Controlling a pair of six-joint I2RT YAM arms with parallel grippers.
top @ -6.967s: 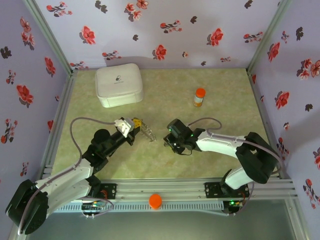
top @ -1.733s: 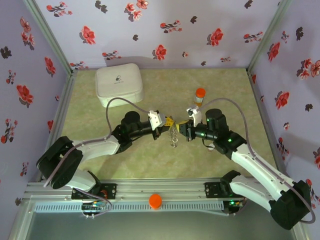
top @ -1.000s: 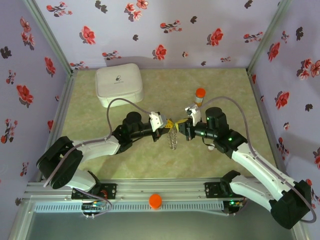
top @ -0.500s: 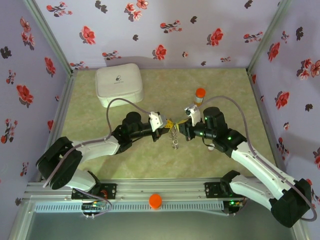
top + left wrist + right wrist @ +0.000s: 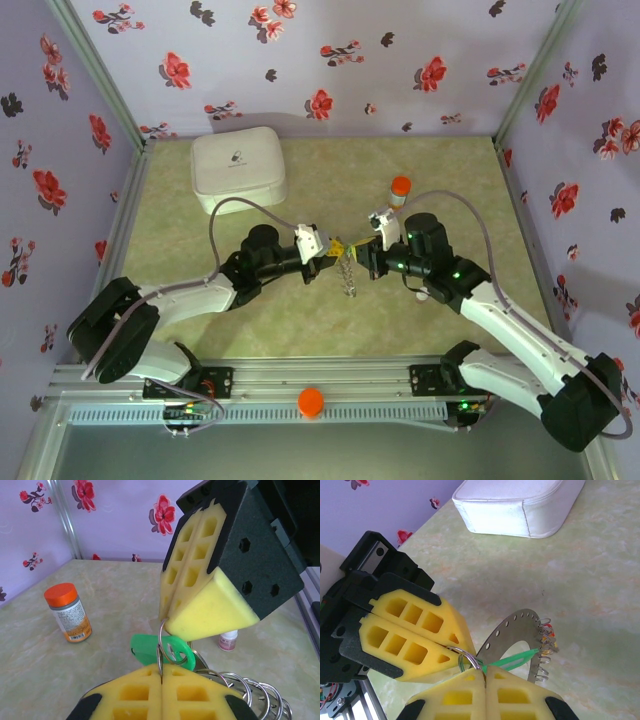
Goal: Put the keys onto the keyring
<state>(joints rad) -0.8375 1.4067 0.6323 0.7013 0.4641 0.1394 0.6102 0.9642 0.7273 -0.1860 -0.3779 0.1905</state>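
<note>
the left gripper (image 5: 335, 248) and right gripper (image 5: 356, 252) meet tip to tip at the middle of the pale green marbled tabletop (image 5: 180, 230), raised above it. the left gripper's yellow foam fingers (image 5: 135, 697) are pressed together on a thin silver wire loop (image 5: 160, 635) that runs into the seam between them. the right gripper's yellow foam pads (image 5: 512, 700) are also squeezed flat, and the bright green plastic-headed key (image 5: 150, 651) seems to be pinched in their seam, its green strip sticking out toward 3 o'clock in the right wrist view. the thin dark-grey curved metal keyring (image 5: 507, 625), a flat band pierced with small holes, hangs in the air just beside the two tips, at 6 o'clock from them in the top view. a row of small silver rings (image 5: 546, 647) dangles from its edge with red and yellow specks among them. a white rounded-square zip case (image 5: 238, 170) lies at 11 o'clock from the grippers, an orange-capped clear plastic bottle (image 5: 67, 612) stands at 1 o'clock, and a tiny white vial with a pink label (image 5: 227, 641) stands nearby.
</note>
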